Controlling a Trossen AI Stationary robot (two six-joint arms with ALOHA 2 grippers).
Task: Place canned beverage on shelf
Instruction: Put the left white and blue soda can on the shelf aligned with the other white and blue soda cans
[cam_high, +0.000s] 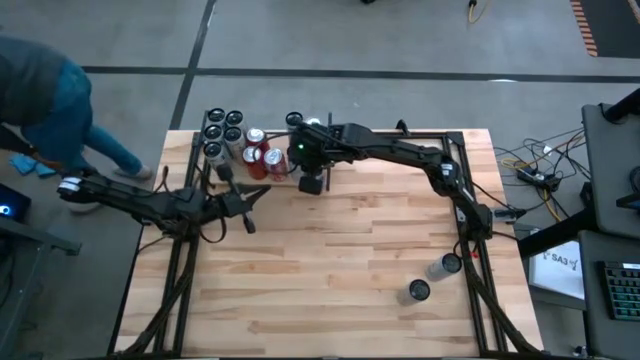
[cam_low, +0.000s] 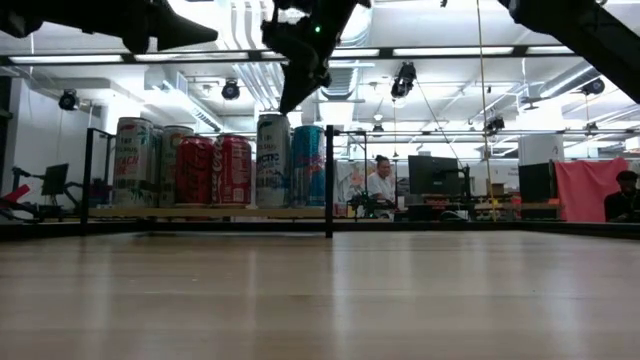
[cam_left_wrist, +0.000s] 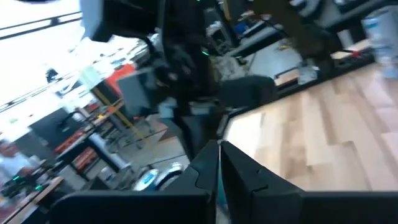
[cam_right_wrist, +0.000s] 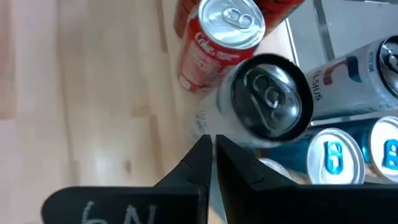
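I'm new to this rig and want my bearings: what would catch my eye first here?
The cluster of cans on the shelf at the table's far left corner, red ones among silver. The right gripper hangs shut beside them, the left gripper shut nearer the left edge. Two more cans lie near the table's right side.

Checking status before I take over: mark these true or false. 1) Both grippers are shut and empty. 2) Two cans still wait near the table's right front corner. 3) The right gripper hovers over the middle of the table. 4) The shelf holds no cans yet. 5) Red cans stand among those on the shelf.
1) True: the left gripper and the right gripper are shut, holding nothing.
2) True: two cans sit there.
3) False: it is above the cans on the shelf at the table's far left.
4) False: many cans stand on it.
5) True: red cans stand among silver and blue ones.
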